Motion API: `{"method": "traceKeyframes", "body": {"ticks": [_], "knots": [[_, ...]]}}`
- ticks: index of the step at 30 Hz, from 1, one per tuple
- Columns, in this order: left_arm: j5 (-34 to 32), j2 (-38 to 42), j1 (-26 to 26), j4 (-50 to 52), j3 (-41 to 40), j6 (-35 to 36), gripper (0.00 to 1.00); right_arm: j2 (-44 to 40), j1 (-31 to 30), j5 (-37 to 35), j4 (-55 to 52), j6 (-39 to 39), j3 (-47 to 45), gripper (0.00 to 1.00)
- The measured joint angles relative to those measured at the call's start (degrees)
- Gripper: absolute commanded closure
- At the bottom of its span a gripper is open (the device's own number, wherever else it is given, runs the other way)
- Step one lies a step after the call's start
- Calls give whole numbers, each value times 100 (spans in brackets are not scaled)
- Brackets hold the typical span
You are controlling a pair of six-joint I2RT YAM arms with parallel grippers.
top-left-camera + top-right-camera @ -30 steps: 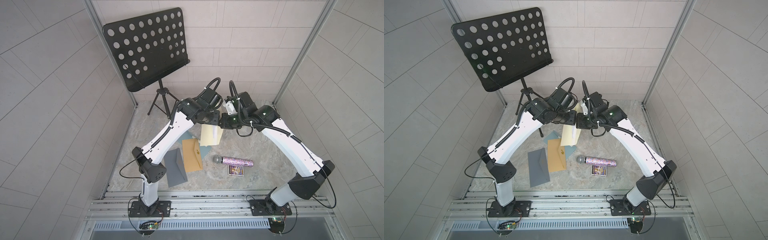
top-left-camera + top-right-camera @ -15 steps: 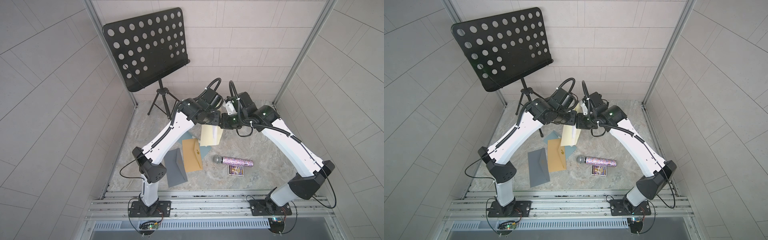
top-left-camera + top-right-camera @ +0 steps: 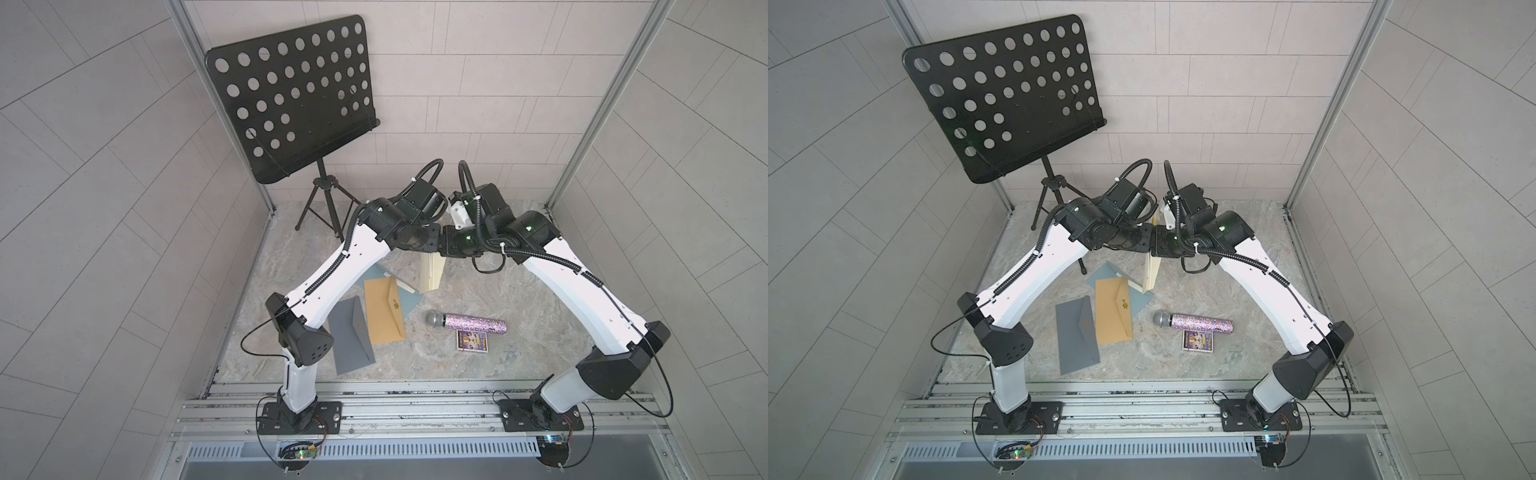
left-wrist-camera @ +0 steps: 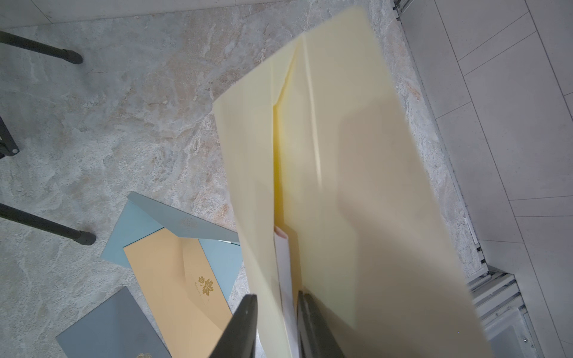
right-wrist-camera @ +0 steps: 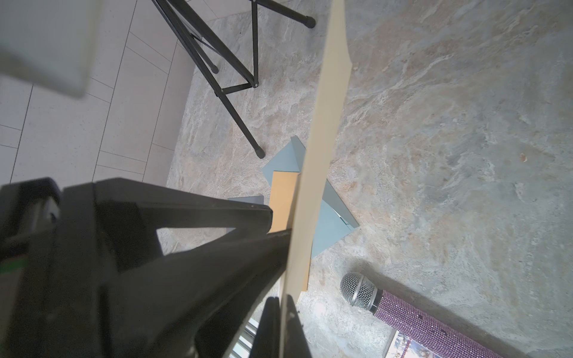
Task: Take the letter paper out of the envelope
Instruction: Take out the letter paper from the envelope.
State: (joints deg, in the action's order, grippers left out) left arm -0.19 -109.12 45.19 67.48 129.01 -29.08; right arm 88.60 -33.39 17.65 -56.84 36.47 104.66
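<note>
Lab test cell: tiled walls, aluminium corner posts, base rails, stone-look floor.

At the centre of both top views my wrists hid the upper end of the cream envelope; the letter paper showed only a sliver.

Left arm and right arm arch inward, wrists close together; left tool narrowly parted, right tool pinched tight.

The pale yellow paper envelope looks matt and smooth; the purple cylindrical microphone is glittery, its mesh head shiny metal.
</note>
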Motion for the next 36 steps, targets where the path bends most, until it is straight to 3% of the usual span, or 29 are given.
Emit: {"method": "traceKeyframes", "body": {"ticks": [7, 14, 24, 36], "knots": [[-7, 0, 22, -50, -50, 0, 91, 0, 0, 13, 9, 4, 0, 100], [-31, 0, 26, -120, -70, -2, 100, 0, 2, 15, 83, 20, 0, 100], [-48, 0, 26, -146, -70, -2, 100, -17, 63, -7, 133, 17, -85, 100], [393, 232, 7, -472, -168, -199, 100, -2, 286, 13, 219, 11, -313, 100]]}}
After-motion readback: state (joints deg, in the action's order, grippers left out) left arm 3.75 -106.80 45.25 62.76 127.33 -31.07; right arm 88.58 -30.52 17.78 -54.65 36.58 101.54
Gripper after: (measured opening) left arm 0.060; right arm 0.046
